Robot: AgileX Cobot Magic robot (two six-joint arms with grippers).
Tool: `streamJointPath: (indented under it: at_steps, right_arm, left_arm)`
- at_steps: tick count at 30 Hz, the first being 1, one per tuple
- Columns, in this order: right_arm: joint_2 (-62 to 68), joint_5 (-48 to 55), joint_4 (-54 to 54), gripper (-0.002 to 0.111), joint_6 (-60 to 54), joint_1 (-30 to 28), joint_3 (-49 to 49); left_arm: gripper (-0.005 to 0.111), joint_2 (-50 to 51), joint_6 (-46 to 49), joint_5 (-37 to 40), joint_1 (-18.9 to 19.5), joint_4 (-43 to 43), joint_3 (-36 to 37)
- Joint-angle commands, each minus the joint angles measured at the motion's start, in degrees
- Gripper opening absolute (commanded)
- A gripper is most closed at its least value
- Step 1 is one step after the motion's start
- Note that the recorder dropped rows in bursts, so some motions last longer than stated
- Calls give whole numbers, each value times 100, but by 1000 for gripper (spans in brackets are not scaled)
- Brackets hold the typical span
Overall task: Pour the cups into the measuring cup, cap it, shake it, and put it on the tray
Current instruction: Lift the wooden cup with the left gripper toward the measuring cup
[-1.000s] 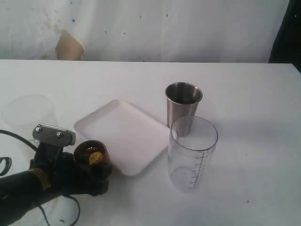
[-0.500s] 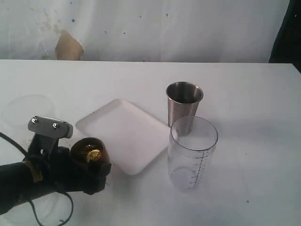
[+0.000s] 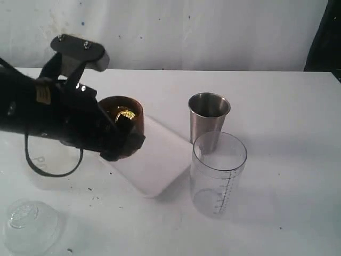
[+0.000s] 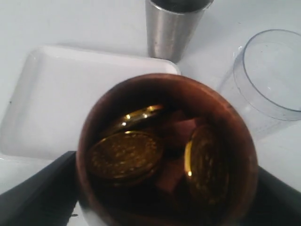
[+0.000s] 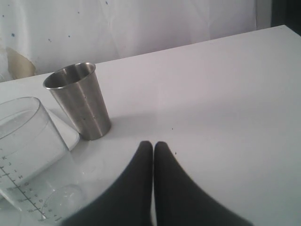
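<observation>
My left gripper (image 3: 121, 140) is shut on the dark-brown wooden cup (image 3: 121, 114), holding it in the air above the left part of the white tray (image 3: 160, 160). Gold coins (image 4: 124, 155) lie inside the wooden cup (image 4: 164, 150). The steel tumbler (image 3: 208, 122) stands upright behind the clear measuring cup (image 3: 218, 173), which is open-topped and looks empty. In the right wrist view my right gripper (image 5: 153, 144) is shut on nothing, high over bare table beside the tumbler (image 5: 81, 100) and the measuring cup (image 5: 28, 150). The right arm does not show in the exterior view.
A clear domed lid (image 3: 29, 224) lies near the front left corner of the white table. A black cable (image 3: 50, 165) hangs in a loop under the left arm. A white cloth backdrop closes off the far side.
The left arm has lifted the wooden cup from table height up and to the right, over the tray's left edge. The clear lid at the front left has come into view.
</observation>
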Motion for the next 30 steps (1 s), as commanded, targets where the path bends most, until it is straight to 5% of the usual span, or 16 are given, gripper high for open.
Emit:
streamJointPath:
  at_steps: [1, 3, 11, 19, 30]
  right_arm:
    - [-18, -80, 5, 0, 18, 20, 5]
    - [-18, -69, 5, 0, 18, 20, 5]
    - [-18, -69, 5, 0, 18, 20, 5]
    - [-18, -80, -7, 0, 18, 20, 5]
    - [-18, -69, -7, 0, 18, 20, 5]
  left_arm:
    - [0, 254, -1482, 1277, -536, 2337, -782]
    - [0, 543, -2054, 2119, -1104, 3531, -1133]
    - [0, 1337, -2445, 2860, -2364, 4949, -1789]
    - [0, 2318, -2455, 3733, -3116, 6132, -2338]
    - [0, 3313, -1819, 4222, -3403, 7033, -3145]
